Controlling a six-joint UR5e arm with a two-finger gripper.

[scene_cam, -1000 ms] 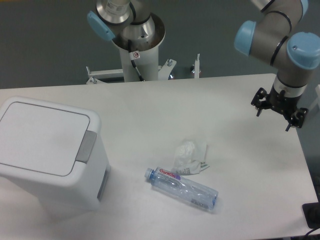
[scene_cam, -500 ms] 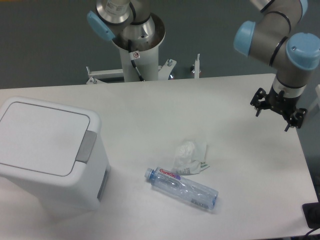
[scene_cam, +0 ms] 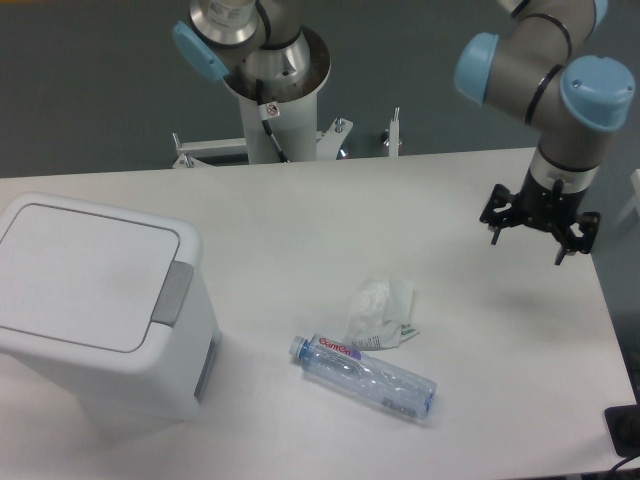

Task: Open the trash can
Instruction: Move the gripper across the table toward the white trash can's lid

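- Trash can (scene_cam: 95,300): one large boxy white plastic bin with rounded corners, standing on the left part of the table, its left side running off the picture's edge.
- Lid (scene_cam: 80,275): flat, white, lying shut and level on top of the bin.
- Push-button (scene_cam: 172,292): grey, rectangular, set on the bin's rim at the right side of the lid (nothing is touching it).
- Table (scene_cam: 300,220): white top, taking up most of the view; a dark floor shows behind it.
- Gripper (scene_cam: 527,233): black, two-fingered, hanging over the right part of the table, well apart from the bin. Its fingers (scene_cam: 495,232) stand spread wide with nothing between them.
- Arm (scene_cam: 540,70): grey tube sections with light blue joint caps, coming in from the top right and bending down to the gripper; its column and base plate stand at the far edge of the table, near the middle.
- Water bottle (scene_cam: 365,375): clear plastic, blue cap, lying on its side in the lower middle of the table, cap end pointing left towards the bin (the label print is too small to read).
- Crumpled wrapper (scene_cam: 380,312): whitish, wadded paper or plastic, lying just beyond the bottle and close beside it (whether they touch cannot be told).
- Dark object (scene_cam: 624,430): small, at the lower right corner, cut off by the picture's edge; what it is cannot be told.
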